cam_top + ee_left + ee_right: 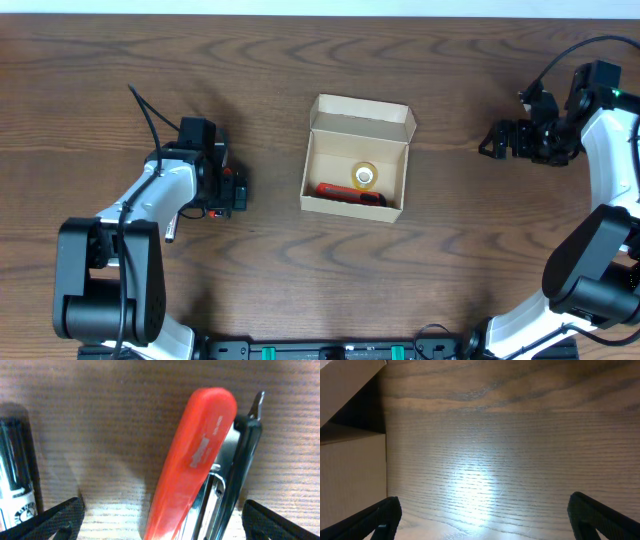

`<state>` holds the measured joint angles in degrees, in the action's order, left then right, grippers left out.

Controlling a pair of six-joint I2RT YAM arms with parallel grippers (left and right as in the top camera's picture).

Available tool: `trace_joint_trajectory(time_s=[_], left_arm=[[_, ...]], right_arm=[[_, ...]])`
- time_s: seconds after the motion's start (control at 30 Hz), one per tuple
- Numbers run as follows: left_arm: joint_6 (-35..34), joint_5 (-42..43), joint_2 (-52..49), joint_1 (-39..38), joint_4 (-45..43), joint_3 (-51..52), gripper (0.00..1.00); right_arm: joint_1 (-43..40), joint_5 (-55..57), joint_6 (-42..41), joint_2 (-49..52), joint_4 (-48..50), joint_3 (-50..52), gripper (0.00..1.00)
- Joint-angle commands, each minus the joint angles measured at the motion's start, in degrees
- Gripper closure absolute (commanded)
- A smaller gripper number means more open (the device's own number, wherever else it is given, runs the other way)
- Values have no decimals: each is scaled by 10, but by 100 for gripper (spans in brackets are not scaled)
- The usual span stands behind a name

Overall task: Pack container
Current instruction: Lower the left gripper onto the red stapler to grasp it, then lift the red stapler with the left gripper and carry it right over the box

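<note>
The left fingers (55,521) gape astride a red stapler (192,460) at centre-left, the right fingers (600,515) gape at upper right, beyond the open cardboard box (355,170).

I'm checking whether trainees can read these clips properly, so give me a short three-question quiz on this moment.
1. True or false: the flap lid of the container is shut.
2. What lies on the wood between the open fingers of the left gripper? A) scissors B) a red stapler C) a spoon
3. Fill in: the right gripper hovers open over bare ____, with nothing between its fingers.
Key: 1 false, the lid is open; 2 B; 3 table.
</note>
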<state>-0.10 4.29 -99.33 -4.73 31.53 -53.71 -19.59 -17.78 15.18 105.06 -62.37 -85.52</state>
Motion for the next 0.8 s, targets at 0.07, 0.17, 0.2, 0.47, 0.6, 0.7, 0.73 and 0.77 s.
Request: trace_joint_trajectory(time_s=[0.07,0.17,0.2,0.47,0.6,0.7,0.73,0.77], left_arm=[[14,-4,-3,-15,-10,3,13],[14,-4,-3,-24,-15,3,26],[14,-4,-3,-26,-17,3,31],[14,-4,-3,-27,-14,3,72],[14,-4,-3,-27,-9,3,87],[14,-1,-3,-27,0,3,94],[14,-2,-3,-27,2,3,94],[14,-2,-3,-27,3,3,94]], right_arm=[[-2,-5,-3,-10,-2,2,1],[-2,-7,-3,-10,-2,2,1],[-2,-7,-3,-10,-2,2,1],[-2,-7,-3,-10,-2,2,1],[-2,-7,-3,-10,-2,2,1],[-2,-7,-3,-10,-2,2,1],[-2,-7,-3,-10,-2,2,1],[-2,-7,-3,-10,-2,2,1]])
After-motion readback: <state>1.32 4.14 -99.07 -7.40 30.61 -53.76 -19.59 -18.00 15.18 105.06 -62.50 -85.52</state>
